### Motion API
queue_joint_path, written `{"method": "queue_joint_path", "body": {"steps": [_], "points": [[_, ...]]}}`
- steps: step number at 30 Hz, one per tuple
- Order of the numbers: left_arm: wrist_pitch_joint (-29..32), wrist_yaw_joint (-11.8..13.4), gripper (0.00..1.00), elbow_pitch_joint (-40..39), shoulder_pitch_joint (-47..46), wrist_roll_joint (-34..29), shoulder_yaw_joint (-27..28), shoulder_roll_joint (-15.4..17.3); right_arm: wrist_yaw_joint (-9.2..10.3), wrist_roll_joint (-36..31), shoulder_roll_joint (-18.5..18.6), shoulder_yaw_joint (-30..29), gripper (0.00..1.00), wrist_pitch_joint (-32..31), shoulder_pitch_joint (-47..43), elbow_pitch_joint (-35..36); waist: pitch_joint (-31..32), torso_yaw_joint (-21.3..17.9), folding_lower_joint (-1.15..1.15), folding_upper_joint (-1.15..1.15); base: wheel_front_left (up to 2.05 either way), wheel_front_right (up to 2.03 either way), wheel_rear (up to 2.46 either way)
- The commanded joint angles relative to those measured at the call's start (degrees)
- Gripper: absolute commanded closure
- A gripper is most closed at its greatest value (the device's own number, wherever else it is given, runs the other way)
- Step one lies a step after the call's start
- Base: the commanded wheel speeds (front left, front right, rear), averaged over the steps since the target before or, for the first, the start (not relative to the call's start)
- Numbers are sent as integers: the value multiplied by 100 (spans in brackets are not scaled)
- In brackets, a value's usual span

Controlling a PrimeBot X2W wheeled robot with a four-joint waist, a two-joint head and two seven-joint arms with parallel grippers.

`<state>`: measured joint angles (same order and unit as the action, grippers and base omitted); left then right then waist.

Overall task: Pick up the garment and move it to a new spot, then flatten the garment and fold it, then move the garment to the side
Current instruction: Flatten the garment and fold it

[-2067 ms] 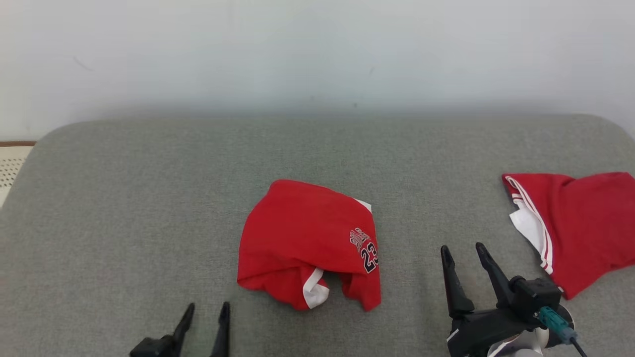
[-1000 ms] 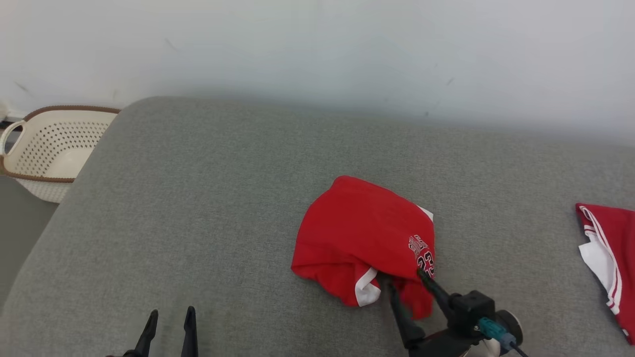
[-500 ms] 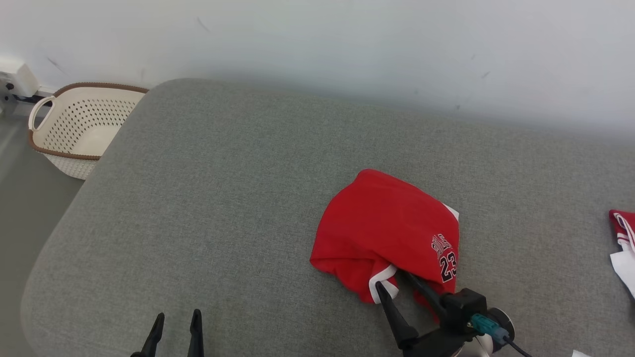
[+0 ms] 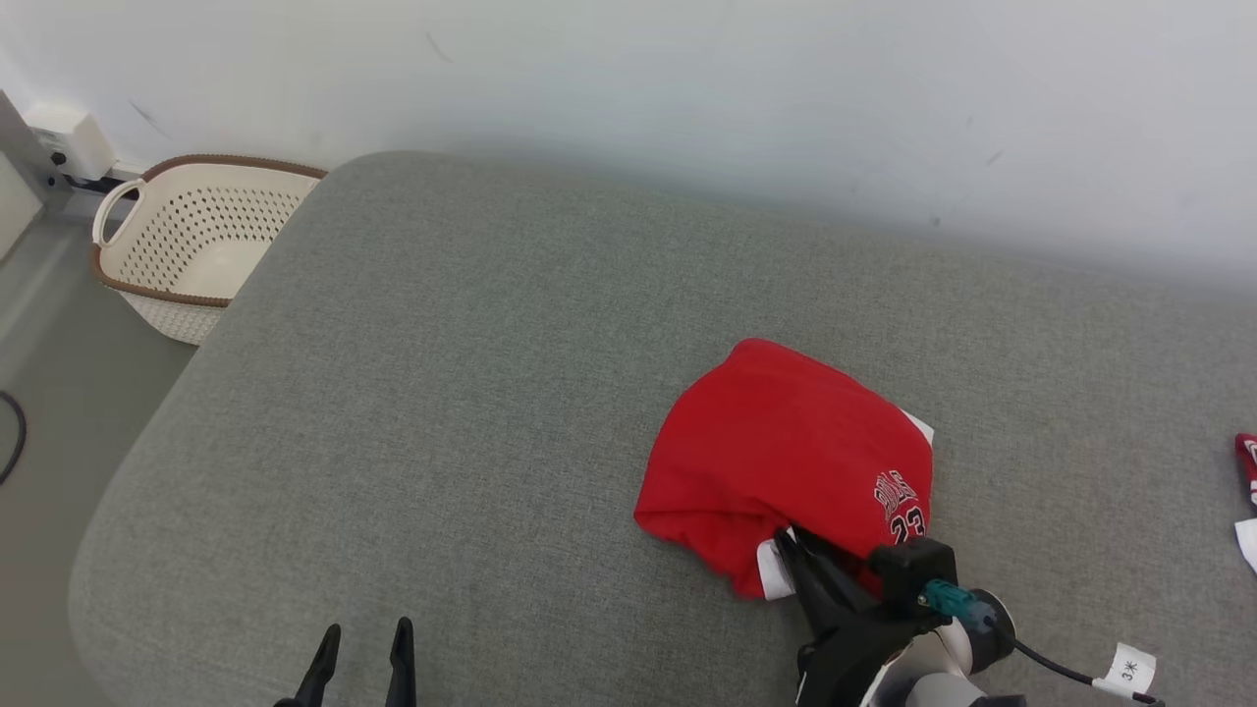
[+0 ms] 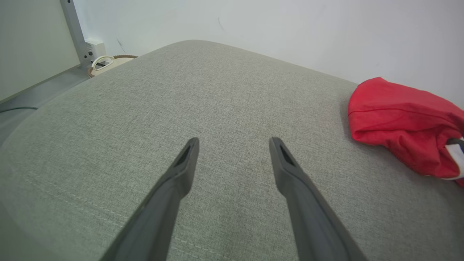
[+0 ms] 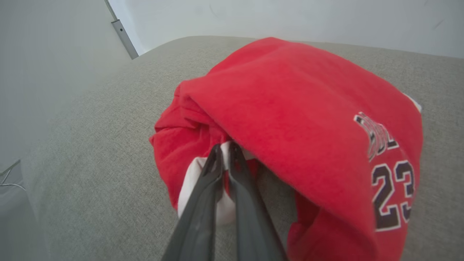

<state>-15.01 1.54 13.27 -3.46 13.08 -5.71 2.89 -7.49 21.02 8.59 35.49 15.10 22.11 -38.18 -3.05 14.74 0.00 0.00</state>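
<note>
The red garment point(image 4: 786, 452) lies bunched on the grey cushion point(image 4: 471, 393), toward the cushion's right half and its near side, with black "23" lettering on its right flank. The right claw point(image 4: 786, 538) reaches in from the cushion's near edge, its fingers pressed nearly together on a fold of white trim at the garment's near hem; in the right wrist view the claw point(image 6: 224, 148) tips pinch where white and red cloth meet. The left claw point(image 4: 361, 633) hovers over the cushion's near left part, spread wide and holding nothing. A perforated cream basket point(image 4: 187, 245) stands off the cushion's far left corner.
</note>
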Motion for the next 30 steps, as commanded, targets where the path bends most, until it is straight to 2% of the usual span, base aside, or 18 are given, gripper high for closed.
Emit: {"method": "queue_joint_path", "body": {"steps": [1,6,12,14,22,25,30], "points": [[-23,-17,0,25,82,29,22,1,0,48,-14,-9,100,0,66,-15,16,13,0,0,0,0,0],[-23,-45,0,-20,148,7,68,1,0,117,118,-333,100,1,-52,433,142,-29,0,0,0,0,0],[-23,-83,0,-32,313,44,41,1,0,347,578,-575,100,2,23,1458,364,-409,0,0,0,0,0],[-23,-89,0,-23,307,73,-16,2,0,667,666,-544,100,1,115,1660,391,-499,0,0,0,0,0],[-23,-63,0,53,198,194,-311,3,-1,2167,1057,203,100,-300,661,2416,373,-578,0,0,0,0,0],[-23,-53,0,83,200,266,-379,2,-1,2591,1087,140,100,-498,812,2385,294,-520,0,0,0,0,0],[-23,-85,0,157,60,403,-663,3,-1,2458,913,303,100,-727,1270,1486,90,-227,0,0,0,0,0]]}}
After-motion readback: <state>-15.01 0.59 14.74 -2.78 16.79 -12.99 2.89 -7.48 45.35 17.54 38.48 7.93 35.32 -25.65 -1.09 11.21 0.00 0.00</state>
